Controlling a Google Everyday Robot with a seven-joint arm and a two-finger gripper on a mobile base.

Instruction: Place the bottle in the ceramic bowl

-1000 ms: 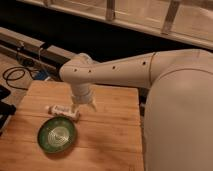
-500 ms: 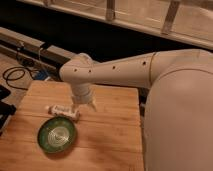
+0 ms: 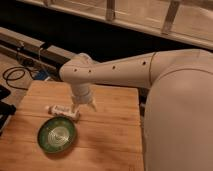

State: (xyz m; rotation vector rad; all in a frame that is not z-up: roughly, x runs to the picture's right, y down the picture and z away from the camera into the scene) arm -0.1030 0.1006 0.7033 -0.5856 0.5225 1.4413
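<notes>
Claw (image 3: 83,108) high above bottle (image 3: 62,110), outside ceramic bowl (image 3: 43,131)

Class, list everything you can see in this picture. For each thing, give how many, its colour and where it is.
bottle: one, white, lying on the table just behind the bowl
ceramic bowl: one, green with pale rings, on the table's near part
table: one, light wood, under both
cables: black, on the floor at picture left
arm: one, white, reaching over the table
gripper: one, white, high above the bottle's end
</notes>
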